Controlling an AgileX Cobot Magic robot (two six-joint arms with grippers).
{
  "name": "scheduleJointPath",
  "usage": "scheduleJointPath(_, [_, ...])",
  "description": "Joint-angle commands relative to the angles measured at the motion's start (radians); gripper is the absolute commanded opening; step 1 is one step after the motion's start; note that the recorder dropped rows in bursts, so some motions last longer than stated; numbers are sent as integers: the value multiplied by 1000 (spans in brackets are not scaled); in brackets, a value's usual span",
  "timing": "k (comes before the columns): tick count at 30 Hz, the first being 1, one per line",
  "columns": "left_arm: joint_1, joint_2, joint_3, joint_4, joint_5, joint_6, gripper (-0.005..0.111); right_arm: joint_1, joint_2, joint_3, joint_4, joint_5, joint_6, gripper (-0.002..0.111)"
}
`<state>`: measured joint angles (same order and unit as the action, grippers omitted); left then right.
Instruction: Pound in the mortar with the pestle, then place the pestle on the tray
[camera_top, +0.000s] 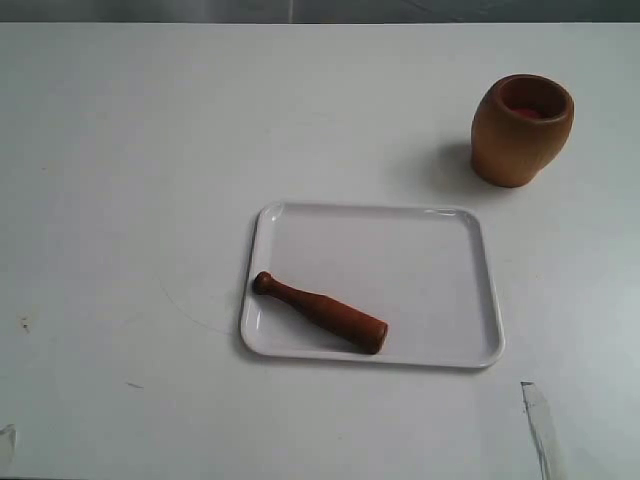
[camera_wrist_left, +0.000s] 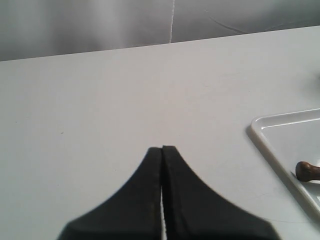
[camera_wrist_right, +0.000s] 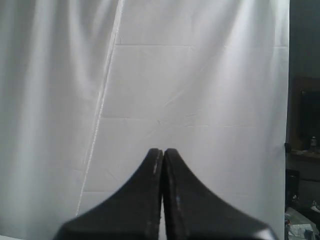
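The reddish-brown pestle (camera_top: 320, 312) lies flat on the white tray (camera_top: 400, 250), near its front left corner, knob end toward the tray's left rim. The light-brown mortar (camera_top: 521, 129) stands upright at the back right of the table, apart from the tray. In the left wrist view my left gripper (camera_wrist_left: 162, 148) is shut and holds nothing, hovering over bare table with the tray's corner (camera_wrist_left: 270, 135) and the pestle's knob (camera_wrist_left: 306, 171) off to one side. My right gripper (camera_wrist_right: 162, 150) is also shut on nothing and faces a white curtain.
The white table (camera_top: 130, 200) stretches wide to the left of the tray. A pale sliver (camera_top: 538, 420) shows at the front right edge of the exterior view and another (camera_top: 8, 440) at the front left. Dark room clutter (camera_wrist_right: 302, 150) edges the right wrist view.
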<state>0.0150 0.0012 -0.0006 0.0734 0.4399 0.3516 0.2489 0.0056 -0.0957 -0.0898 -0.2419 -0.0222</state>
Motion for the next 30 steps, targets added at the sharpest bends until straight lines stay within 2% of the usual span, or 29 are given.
scheduleJointPath(1, [-8, -1, 1, -7, -3, -8, 0, -6, -6, 5, -4, -8, 5, 0])
scheduleJointPath(10, [-8, -1, 1, -7, -3, -8, 0, -6, -6, 96, 52, 0, 3, 0])
scheduleJointPath(13, [-8, -1, 1, -7, -3, -8, 0, -6, -6, 96, 52, 168, 3, 0])
scheduleJointPath(20, [-8, -1, 1, -7, -3, -8, 0, -6, -6, 96, 52, 353, 6, 0])
scheduleJointPath(26, [-8, -1, 1, -7, -3, -8, 0, -6, -6, 96, 43, 366, 6, 0])
scheduleJointPath(30, [-8, -1, 1, -7, -3, -8, 0, -6, -6, 96, -31, 366, 6, 0])
